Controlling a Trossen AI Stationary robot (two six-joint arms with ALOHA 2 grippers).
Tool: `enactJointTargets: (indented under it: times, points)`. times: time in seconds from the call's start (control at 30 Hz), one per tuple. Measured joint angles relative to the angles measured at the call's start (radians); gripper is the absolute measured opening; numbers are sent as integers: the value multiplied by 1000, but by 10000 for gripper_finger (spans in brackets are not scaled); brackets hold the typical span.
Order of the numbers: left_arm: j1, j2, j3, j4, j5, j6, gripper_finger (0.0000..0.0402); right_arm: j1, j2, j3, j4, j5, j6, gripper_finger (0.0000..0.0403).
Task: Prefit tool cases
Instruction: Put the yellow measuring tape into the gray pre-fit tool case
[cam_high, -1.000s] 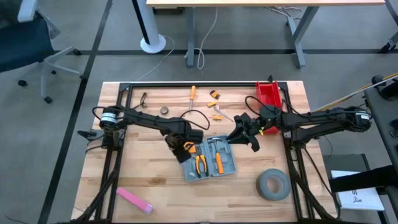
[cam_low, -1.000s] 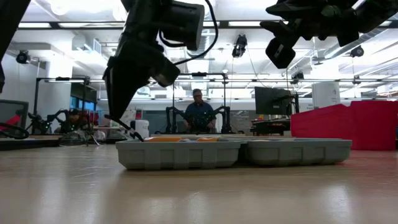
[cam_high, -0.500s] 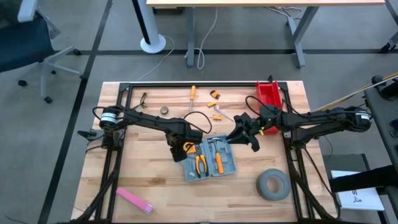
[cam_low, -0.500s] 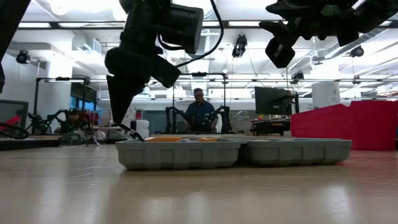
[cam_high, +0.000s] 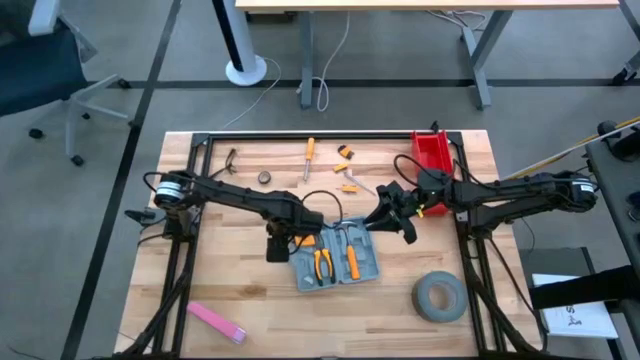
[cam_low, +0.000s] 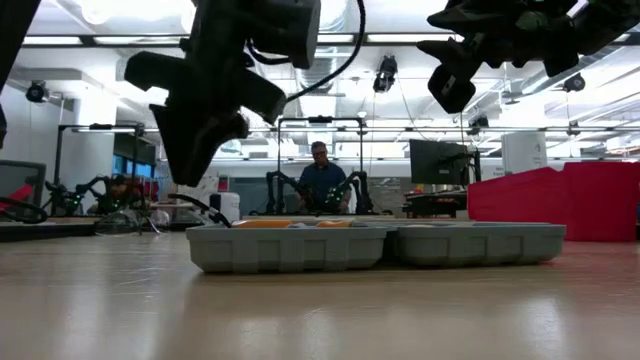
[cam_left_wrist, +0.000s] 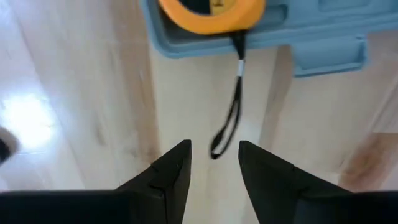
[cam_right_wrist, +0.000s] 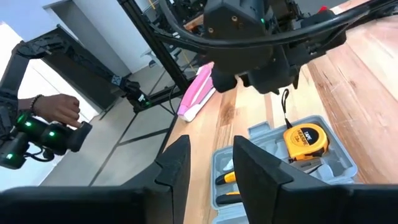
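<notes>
The blue-grey tool case (cam_high: 345, 265) lies open on the wooden table, with orange-handled pliers in its recesses. An orange tape measure (cam_left_wrist: 211, 9) sits in its far left corner. The tape measure's black strap (cam_left_wrist: 231, 112) sticks out over the case edge into the air above the table. My left gripper (cam_left_wrist: 214, 165) points straight down just left of the case, open. It hangs above the strap's free end, clear of the table in the low view (cam_low: 190, 170). My right gripper (cam_high: 380, 220) hovers level above the case's far right corner, open with nothing between its fingers (cam_right_wrist: 211, 165).
A red bin (cam_high: 432, 155) stands at the far right and a grey tape roll (cam_high: 439, 297) lies near right. A pink object (cam_high: 216, 322) lies near left. A screwdriver (cam_high: 309, 155) and small orange parts (cam_high: 345, 152) lie at the back. A person (cam_low: 320, 180) stands in the room beyond the table.
My left gripper has rolled about its downward axis and shifted a little toward the table's left edge, staying above the strap beside the case. The case and the tape measure have not moved.
</notes>
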Motion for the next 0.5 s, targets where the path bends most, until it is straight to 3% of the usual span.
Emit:
enactJointTargets:
  times: [0.5]
  points:
    - [-6,-3,-14,137,27,99,159,0,0,-1,1,0,-5,95]
